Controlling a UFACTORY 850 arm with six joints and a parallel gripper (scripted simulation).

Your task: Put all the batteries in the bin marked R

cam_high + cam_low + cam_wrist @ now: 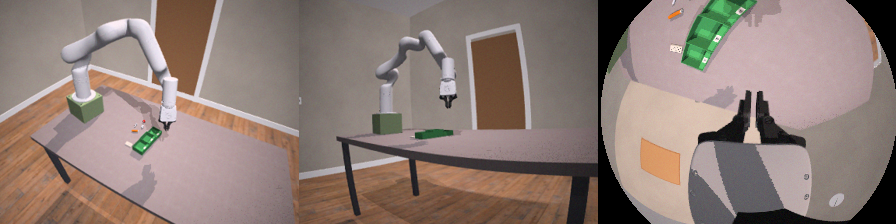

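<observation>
Small items lie on the table, outside the bins.
Two pale cylinders [135, 125], possibly batteries, lie left of the green bins [147, 141], beside an orange piece [135, 131]. The gripper [167, 127] hangs slightly open and empty above the bins' far end.

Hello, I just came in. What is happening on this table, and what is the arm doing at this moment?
A white robot arm hangs its gripper above the table, beside the far end of a green tray of bins. The gripper is slightly open and holds nothing. Several small items lie loose on the table next to the bins; none appears to be inside yet, so the sorting has not started.
</observation>
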